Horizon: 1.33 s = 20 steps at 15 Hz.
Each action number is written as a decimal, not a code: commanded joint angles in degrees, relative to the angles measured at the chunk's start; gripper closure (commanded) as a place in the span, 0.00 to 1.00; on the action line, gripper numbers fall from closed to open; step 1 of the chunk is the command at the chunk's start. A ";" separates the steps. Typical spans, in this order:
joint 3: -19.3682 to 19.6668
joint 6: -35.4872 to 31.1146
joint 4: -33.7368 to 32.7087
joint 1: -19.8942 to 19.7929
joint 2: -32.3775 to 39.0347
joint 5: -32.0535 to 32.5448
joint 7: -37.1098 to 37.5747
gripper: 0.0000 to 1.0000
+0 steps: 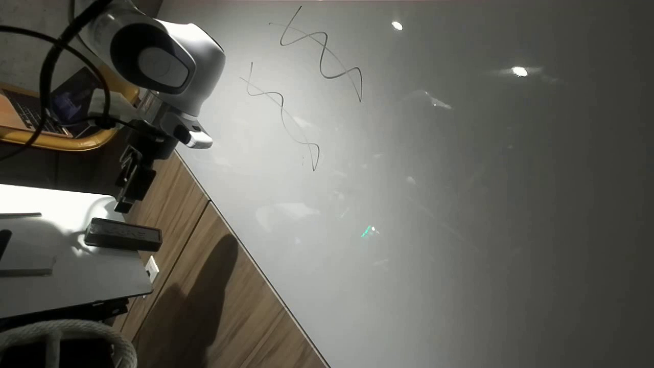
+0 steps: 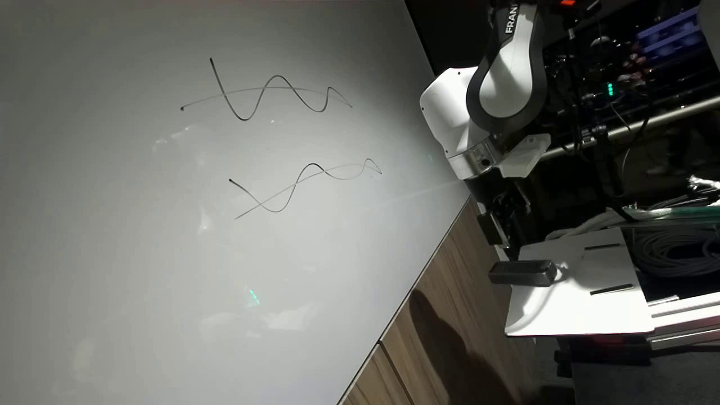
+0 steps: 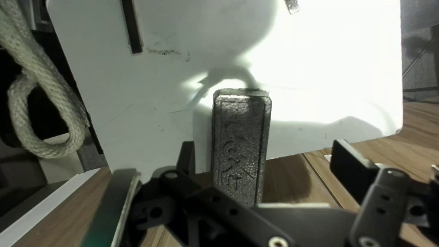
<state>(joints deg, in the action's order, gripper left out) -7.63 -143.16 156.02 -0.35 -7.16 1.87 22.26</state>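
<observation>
Wrist view, oblong dark grey block, speckled, lettered face, end effector spread wide

Setting reads as a robotics lab: a white Franka robot arm with part of its maker's lettering showing, a thick black cable looped beside it, a metal tube and small green indicator lights in the dark behind, and braided rope. Room finish is more office-like: a large glossy whiteboard bearing wavy dark lines, with wood-grain panelling along its edge. Opened laptop on a yellow-edged seat or tray (cannot tell which) also fits a working lab.
</observation>
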 commanded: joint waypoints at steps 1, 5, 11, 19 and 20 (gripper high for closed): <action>0.46 -1.27 0.26 1.05 0.41 0.87 0.79 0.00; 0.76 -1.81 0.47 0.95 1.33 1.36 0.72 0.00; 1.45 -4.86 0.07 0.91 3.71 1.29 -0.64 0.00; 2.67 -7.48 -0.29 0.89 6.01 1.76 -1.70 0.00; 2.90 -7.65 -0.33 0.81 6.25 1.95 -1.84 0.00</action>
<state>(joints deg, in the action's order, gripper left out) -6.19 -149.55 156.27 0.23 -2.05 2.10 21.12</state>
